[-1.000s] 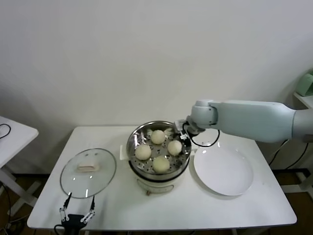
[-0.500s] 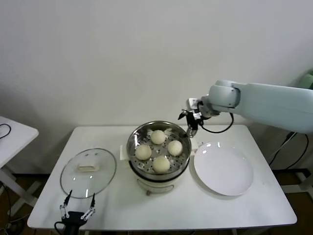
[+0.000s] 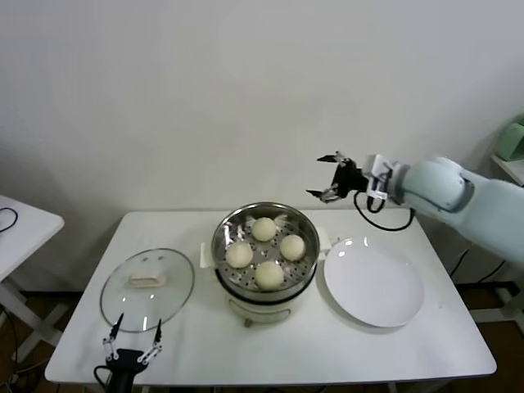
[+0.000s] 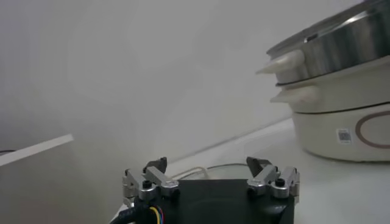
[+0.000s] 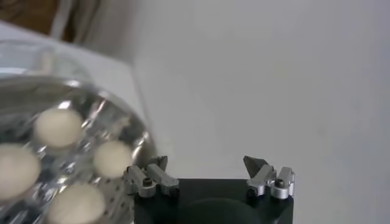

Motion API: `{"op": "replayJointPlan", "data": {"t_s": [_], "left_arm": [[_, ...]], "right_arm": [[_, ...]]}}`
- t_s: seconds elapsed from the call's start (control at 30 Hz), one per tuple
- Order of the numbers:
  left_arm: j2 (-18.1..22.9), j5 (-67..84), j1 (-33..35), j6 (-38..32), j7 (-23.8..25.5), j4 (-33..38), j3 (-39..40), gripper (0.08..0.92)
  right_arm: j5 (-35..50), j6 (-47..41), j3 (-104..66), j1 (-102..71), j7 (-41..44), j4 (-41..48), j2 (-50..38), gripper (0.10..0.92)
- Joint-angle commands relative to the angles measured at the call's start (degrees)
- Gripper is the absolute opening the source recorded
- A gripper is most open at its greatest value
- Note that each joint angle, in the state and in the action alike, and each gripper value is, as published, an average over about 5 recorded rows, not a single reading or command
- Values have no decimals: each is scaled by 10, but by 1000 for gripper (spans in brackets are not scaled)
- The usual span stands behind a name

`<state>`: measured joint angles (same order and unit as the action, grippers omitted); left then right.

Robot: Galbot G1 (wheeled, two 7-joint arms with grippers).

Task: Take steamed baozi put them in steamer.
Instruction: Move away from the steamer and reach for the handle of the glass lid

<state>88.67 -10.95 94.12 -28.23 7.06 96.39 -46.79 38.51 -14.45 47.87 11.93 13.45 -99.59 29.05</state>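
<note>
While its fingers [image 3: 330,155] stand spread apart with nothing between them, the right gripper [image 3: 331,174] hangs in the air above the table [image 3: 442,344], up and off to the right of the steamer [image 3: 264,250] and clear of it. In the right wrist view the two fingertips [image 5: 255,164] show wide apart and empty, with the steamer's shiny rim and the buns below and beyond them. Out from those fingers, down and to the left, the four buns [image 3: 264,228] [image 3: 292,246] [image 3: 239,255] [image 3: 269,274] sit inside the steamer on its perforated tray, close together but not stacked. Just beside the steamer, below the right gripper, lies a white plate [image 3: 374,284], bare on top.

The left gripper [image 3: 131,342] sits low at the near edge of the table, its fingers [image 3: 109,341] likewise parted and holding nothing. Just beyond its fingertips lies the glass lid [image 3: 147,289], flat on the table, with its pale handle on top. Farther out past the lid, to the right, stands the steamer; in the left wrist view its cream base and side handle [image 4: 283,63] rise ahead of the open left fingers [image 4: 153,173], well apart from them.
</note>
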Motion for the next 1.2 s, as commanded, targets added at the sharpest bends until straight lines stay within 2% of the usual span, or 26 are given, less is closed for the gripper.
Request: {"op": "replayJointPlan", "data": {"t_s": [0.03,0.17,0.33,0.57,1.0,1.2], "left_arm": [[-1,2,-2,1,0,0,1,823],[-3,7,-2,1,0,2,1,823],[-4,9,-3,1,0,2,1,823],[-3,9,-4,2,-1,1,3,823],[-2,-3,-10,3,-8,2,2,823],[-5,-208,-20,-12,-75,10,-21,823]], "right_arm": [[-94,144,-692,-727,-162,-70,18,823],[-98,207,-807,-861,-154,-79,101,823],[-98,302,-873,-971,-136,-67,209,823],[-37,399,-910,-1039,-88,-16,295,823],[54,423,-878,-1052,-57,40,346,823],[48,422,-857,-1043,-58,51,363,823]]}}
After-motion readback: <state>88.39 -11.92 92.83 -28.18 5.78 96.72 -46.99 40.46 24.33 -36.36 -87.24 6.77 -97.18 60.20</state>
